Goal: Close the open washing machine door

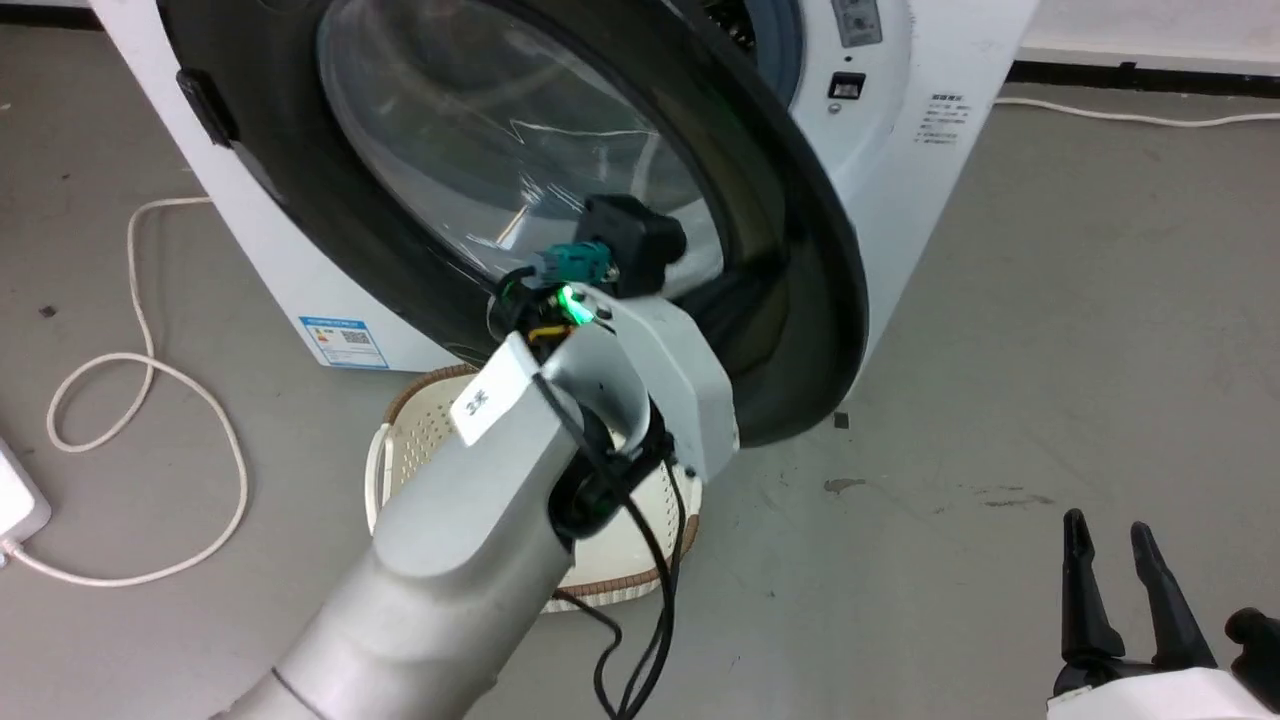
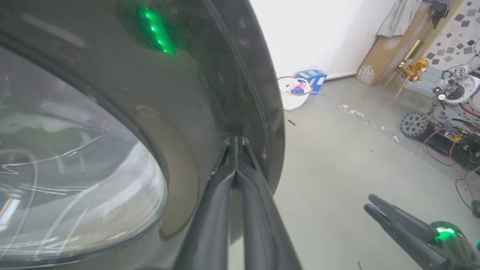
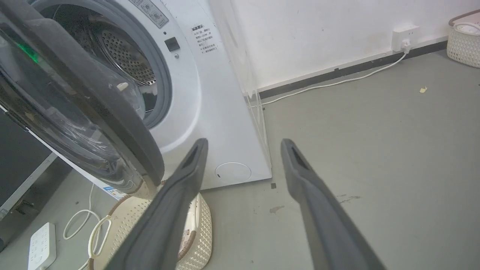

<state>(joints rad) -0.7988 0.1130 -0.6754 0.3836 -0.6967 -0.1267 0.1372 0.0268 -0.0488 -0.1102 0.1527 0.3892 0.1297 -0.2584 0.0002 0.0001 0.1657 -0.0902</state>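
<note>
Just at the tips of the clenched left claw stands the door, ajar: a glossy black ring round bulging clear glass; the right claw, released, hangs well apart

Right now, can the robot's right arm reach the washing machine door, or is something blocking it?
Probably yes. The right gripper hangs open, low and off to the side of the washing machine door, with just bare floor between them. The left gripper, shut, looks to touch the door's black ring.

Silver forearm, black-fingered right pincer
</note>
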